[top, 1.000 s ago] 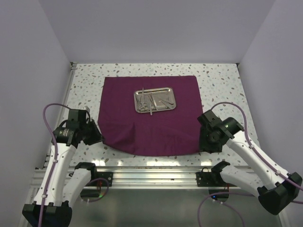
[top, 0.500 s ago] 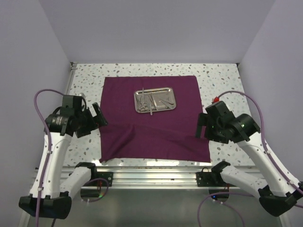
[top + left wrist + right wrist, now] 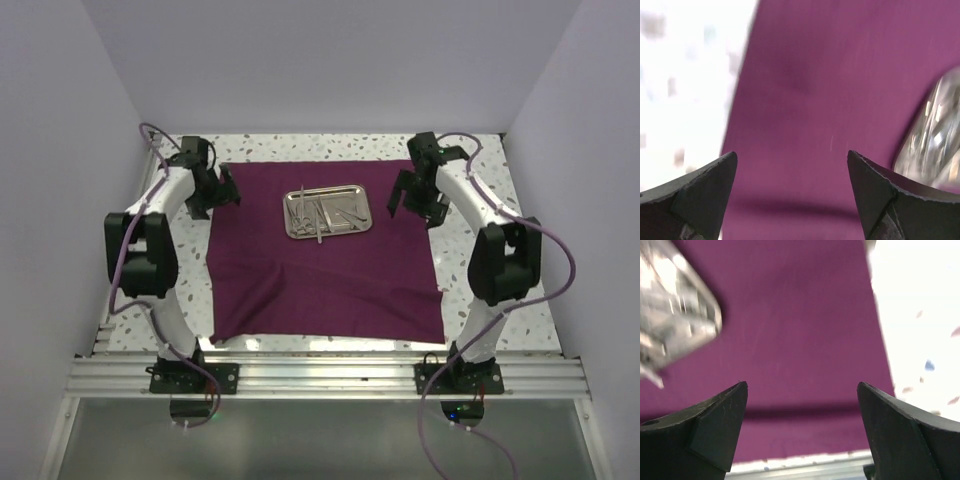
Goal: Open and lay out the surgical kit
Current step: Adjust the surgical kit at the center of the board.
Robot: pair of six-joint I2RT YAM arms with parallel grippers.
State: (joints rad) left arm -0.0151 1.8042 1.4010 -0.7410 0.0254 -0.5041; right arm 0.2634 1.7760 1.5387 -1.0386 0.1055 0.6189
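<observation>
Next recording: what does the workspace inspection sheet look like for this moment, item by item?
Surface: speckled table, mostly under the cloth.
Job's things: purple cloth opened out flat; steel tray on its far half; silver instruments lying together inside the tray, not laid out.
Clutter: nothing seen.
Grippers: left pincer open, empty, over the cloth's left edge; right pincer open, empty, over the cloth's right side beside the tray.
Cables: purple cables looped along both arms, off the cloth.
Surroundings: plain pale walls; metal rail at the near edge.
</observation>
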